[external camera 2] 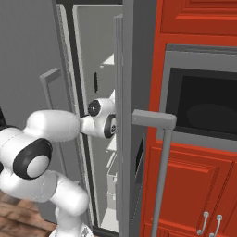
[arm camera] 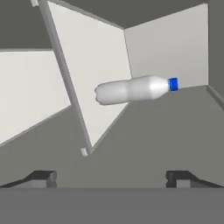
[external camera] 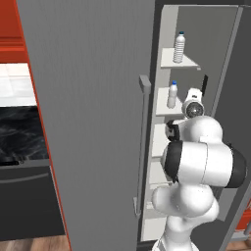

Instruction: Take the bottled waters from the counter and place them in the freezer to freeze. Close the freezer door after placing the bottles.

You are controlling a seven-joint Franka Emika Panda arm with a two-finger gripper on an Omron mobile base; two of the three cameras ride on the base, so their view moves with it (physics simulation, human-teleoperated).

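The gripper (arm camera: 111,177) is spread wide and holds nothing, only its two dark tips rising at the hand view's bottom. Ahead of it one bottled water (arm camera: 133,89) stands on a white freezer shelf (external camera: 164,107), apart from the tips; a second bottle (external camera: 179,47) stands one shelf higher. The half-open freezer door (external camera: 98,122) hides the shelves' right part

Two bottled waters stand upright inside the open freezer (external camera: 230,54), each blue-capped, only the upper one ribbed. The upper bottle (external camera: 180,47) rests on a higher white shelf above the end effector; the lower bottle (external camera: 172,95) stands on the next shelf, just ahead of it. The freezer door (external camera: 93,122) stands open beside it
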